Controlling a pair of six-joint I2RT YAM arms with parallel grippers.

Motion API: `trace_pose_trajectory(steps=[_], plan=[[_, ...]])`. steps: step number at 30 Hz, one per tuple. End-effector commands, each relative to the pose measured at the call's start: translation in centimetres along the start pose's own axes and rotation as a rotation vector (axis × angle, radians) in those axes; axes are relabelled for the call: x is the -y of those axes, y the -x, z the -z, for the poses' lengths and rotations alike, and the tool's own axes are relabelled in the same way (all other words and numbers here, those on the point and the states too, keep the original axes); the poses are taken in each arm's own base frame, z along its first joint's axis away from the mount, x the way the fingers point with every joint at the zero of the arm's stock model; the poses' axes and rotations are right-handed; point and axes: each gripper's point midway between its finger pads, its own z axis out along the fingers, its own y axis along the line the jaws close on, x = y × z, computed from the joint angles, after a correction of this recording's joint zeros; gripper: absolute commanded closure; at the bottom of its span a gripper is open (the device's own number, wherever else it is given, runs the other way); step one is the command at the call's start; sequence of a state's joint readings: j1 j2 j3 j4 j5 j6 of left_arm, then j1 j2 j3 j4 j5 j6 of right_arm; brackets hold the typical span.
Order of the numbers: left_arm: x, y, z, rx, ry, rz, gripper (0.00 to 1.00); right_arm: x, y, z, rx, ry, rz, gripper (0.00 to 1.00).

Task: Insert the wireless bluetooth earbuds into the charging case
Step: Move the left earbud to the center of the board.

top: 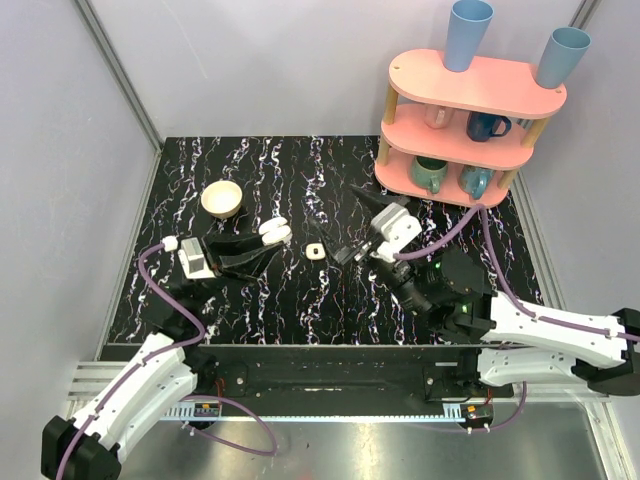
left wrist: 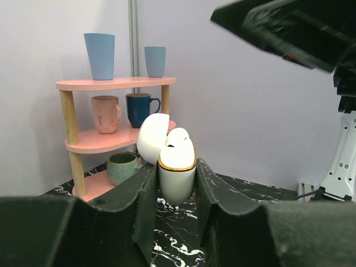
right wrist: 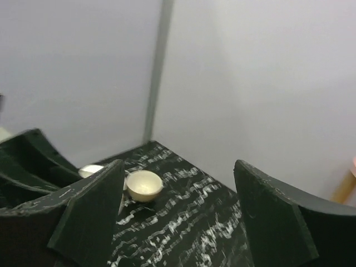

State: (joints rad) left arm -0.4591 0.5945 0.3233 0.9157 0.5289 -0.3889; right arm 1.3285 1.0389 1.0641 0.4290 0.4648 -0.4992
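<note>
Plain grey walls close in a black counter (top: 330, 300) veined with white. A pink shelf (top: 470, 90) with mugs and two blue cups stands at its far right corner, and a cream bowl (top: 222, 198) sits toward the far left.

The charging case (left wrist: 177, 181) is a smooth white capsule with a thin gold rim at its mouth. Its domed lid is hinged back, to the left in the left wrist view. Rounded white shapes rise above the rim. They look like the earbuds (left wrist: 178, 153) seated inside, though the view is too soft to be sure.

The left fingers (left wrist: 146, 189) pinch the case by its lower body, one on each side, leaving the rim and lid clear beyond their tips. Its long axis runs along the fingers, and its open mouth points away from the wrist, rightward across the counter in the top view.

The right fingers (right wrist: 103, 194) are spread wide with nothing between them, well apart from the case. A small white piece (top: 316, 250) with a dark centre lies on the counter between the two arms, touching neither.
</note>
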Motion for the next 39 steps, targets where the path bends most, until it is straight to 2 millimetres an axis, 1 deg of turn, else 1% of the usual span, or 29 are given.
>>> trace_pose_trajectory(steps=[1,2,3,4,5,6,7,8,9,10,11,12,13,14,15,16,17,18,20,21,23,25,29,30,35,39], plan=[[0.4,1.9,-0.1,0.055,-0.006,-0.054,1.00,6.8,-6.2,2.4,-0.242,-0.339,-0.009,0.13],[0.5,2.2,-0.1,0.062,-0.009,-0.059,1.00,7.7,-7.8,3.0,-0.289,-0.388,-0.097,0.13],[0.6,2.3,0.0,0.062,-0.012,-0.061,1.00,9.2,-9.0,3.8,-0.332,-0.428,-0.126,0.13],[0.7,2.3,0.0,0.058,-0.012,-0.067,1.00,11.5,-12.3,6.0,-0.460,-0.494,-0.100,0.13],[0.8,2.6,0.1,0.062,-0.015,-0.073,1.00,12.5,-13.4,7.0,-0.473,-0.556,-0.200,0.13],[0.9,2.6,0.1,0.062,-0.016,-0.074,1.00,12.7,-13.6,7.8,-0.480,-0.537,-0.250,0.14],[0.9,2.4,0.2,0.052,-0.016,-0.075,1.00,12.9,-15.7,9.5,-0.559,-0.545,-0.259,0.15],[1.1,2.7,0.2,0.056,-0.019,-0.080,1.00,14.3,-16.5,10.5,-0.569,-0.612,-0.318,0.16],[1.3,2.7,0.3,0.054,-0.029,-0.084,1.00,13.9,-17.2,11.0,-0.596,-0.583,-0.357,0.19],[1.3,2.6,0.3,0.045,-0.029,-0.086,1.00,13.7,-18.7,12.3,-0.669,-0.579,-0.368,0.22],[1.4,2.9,0.4,0.047,-0.031,-0.090,1.00,14.0,-19.8,12.9,-0.709,-0.592,-0.399,0.24],[1.5,2.8,0.4,0.042,-0.031,-0.090,1.00,12.5,-21.6,13.0,-0.791,-0.527,-0.441,0.24],[1.3,2.6,0.5,0.031,-0.025,-0.094,1.00,11.8,-23.2,14.1,-0.884,-0.509,-0.461,0.24],[1.3,2.5,0.6,0.029,-0.024,-0.095,1.00,10.9,-24.4,14.4,-0.944,-0.481,-0.492,0.25],[1.3,2.4,0.6,0.026,-0.023,-0.094,1.00,9.7,-26.8,15.0,-1.050,-0.449,-0.530,0.25],[1.2,2.3,0.7,0.024,-0.018,-0.095,1.00,9.2,-27.9,15.9,-1.122,-0.461,-0.546,0.26],[1.2,2.1,0.7,0.018,-0.019,-0.092,1.00,8.6,-28.8,16.3,-1.163,-0.475,-0.582,0.26],[1.2,2.1,0.7,0.018,-0.019,-0.090,1.00,8.1,-30.4,17.1,-1.219,-0.496,-0.606,0.26],[1.3,2.0,0.8,0.015,-0.019,-0.085,1.00,7.6,-31.3,17.4,-1.223,-0.549,-0.673,0.26],[1.2,1.7,0.9,0.005,-0.017,-0.087,1.00,7.6,-32.1,18.0,-1.222,-0.580,-0.678,0.26],[1.2,1.8,1.0,0.003,-0.010,-0.097,1.00,8.1,-32.6,18.5,-1.214,-0.661,-0.694,0.26],[1.1,1.9,1.1,0.008,-0.003,-0.106,1.00,8.0,-33.1,19.2,-1.227,-0.708,-0.716,0.26],[0.9,1.8,1.1,0.005,0.006,-0.104,1.00,7.3,-34.6,20.6,-1.288,-0.769,-0.758,0.28],[0.9,1.9,1.0,0.007,0.005,-0.105,1.00,7.0,-35.0,21.3,-1.307,-0.779,-0.761,0.28],[0.8,1.5,1.0,0.003,0.005,-0.091,1.00,7.6,-35.6,22.3,-1.297,-0.864,-0.748,0.28],[0.8,1.4,1.0,0.002,0.003,-0.086,1.00,8.3,-36.0,22.6,-1.290,-0.887,-0.709,0.31]])
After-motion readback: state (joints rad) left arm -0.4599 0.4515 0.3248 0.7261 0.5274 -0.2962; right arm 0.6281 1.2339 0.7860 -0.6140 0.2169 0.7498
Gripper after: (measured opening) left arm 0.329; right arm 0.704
